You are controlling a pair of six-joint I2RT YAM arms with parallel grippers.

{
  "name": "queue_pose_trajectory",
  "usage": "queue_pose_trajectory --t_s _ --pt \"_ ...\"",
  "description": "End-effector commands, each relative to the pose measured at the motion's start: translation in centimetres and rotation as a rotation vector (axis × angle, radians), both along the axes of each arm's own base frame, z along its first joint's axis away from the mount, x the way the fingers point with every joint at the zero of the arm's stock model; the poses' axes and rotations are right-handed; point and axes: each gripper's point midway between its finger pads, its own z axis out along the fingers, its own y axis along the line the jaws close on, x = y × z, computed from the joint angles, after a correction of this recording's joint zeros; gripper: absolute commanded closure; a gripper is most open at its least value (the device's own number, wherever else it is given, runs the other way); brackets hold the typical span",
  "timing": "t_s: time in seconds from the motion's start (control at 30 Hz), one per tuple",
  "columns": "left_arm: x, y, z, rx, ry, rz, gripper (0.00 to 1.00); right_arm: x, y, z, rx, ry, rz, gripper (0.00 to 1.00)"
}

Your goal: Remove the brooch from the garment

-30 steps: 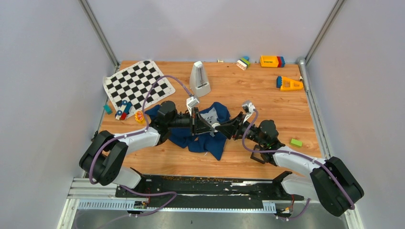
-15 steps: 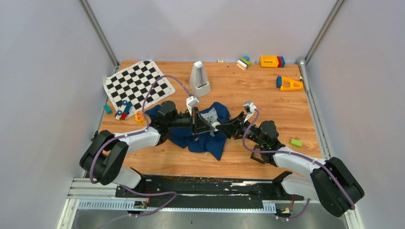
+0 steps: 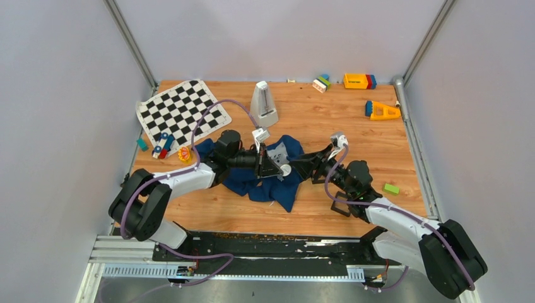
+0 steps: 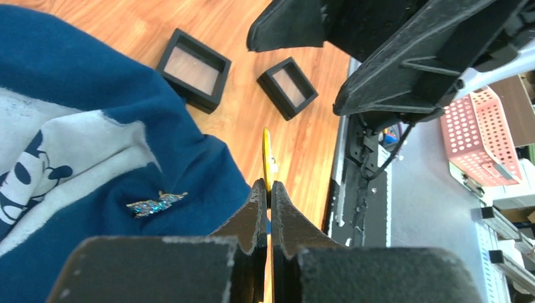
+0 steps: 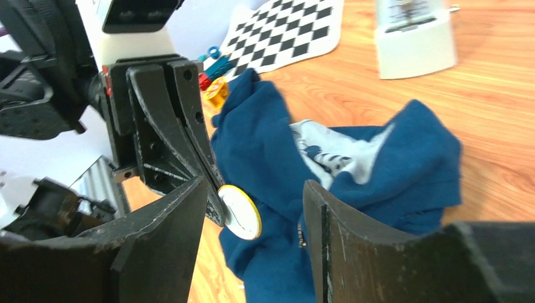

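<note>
My left arm (image 3: 183,182) and right arm (image 3: 394,218) wear smooth white shells between bulky black joints. A purple cable (image 3: 214,102) loops along each one, and a small white camera block (image 3: 260,134) sits just behind each claw. My left claw (image 4: 266,189) has matte black fingers, scuffed grey along the edges, with round screw holes in their flanks and a small red mark at their root. My right claw (image 5: 252,196) has the same black wedge-shaped fingers, ribbed on the outside.

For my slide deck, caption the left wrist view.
Left fingers pinch the brooch edge-on beside the navy Mickey T-shirt; two black square frames lie on the wood beyond.
</note>
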Motion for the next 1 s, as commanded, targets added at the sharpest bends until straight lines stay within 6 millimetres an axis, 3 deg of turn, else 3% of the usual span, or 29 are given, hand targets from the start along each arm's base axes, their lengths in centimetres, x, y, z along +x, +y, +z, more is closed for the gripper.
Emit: queue_pose_trajectory --t_s 0.0,0.13,0.37,0.63,0.8,0.93,0.97 --pt "1.6 -0.8 -2.4 0.117 0.022 0.016 1.00 3.0 -2.5 -1.1 -0.027 0.092 -0.221 0.42" --pt "2.8 -0.5 -5.5 0.230 0.090 0.065 1.00 5.4 -4.5 -3.2 -0.084 0.216 -0.403 0.43" --pt "5.0 1.6 -9.4 0.317 0.251 0.160 1.00 7.0 -6.8 -5.8 -0.161 0.337 -0.564 0.47" --pt "8.1 8.0 -13.5 0.398 0.448 0.415 1.00 7.3 -7.5 -8.1 -0.256 0.479 -0.626 0.56" --pt "9.3 11.1 -15.1 0.424 0.540 0.525 1.00 6.0 -6.6 -9.5 -0.352 0.574 -0.522 0.57" --pt "10.2 14.0 -15.2 0.477 0.506 0.650 1.00 5.4 -6.3 -10.7 -0.467 0.597 -0.443 0.58" --pt "10.6 14.8 -14.3 0.474 0.489 0.685 1.00 5.3 -6.4 -11.0 -0.497 0.609 -0.437 0.59"
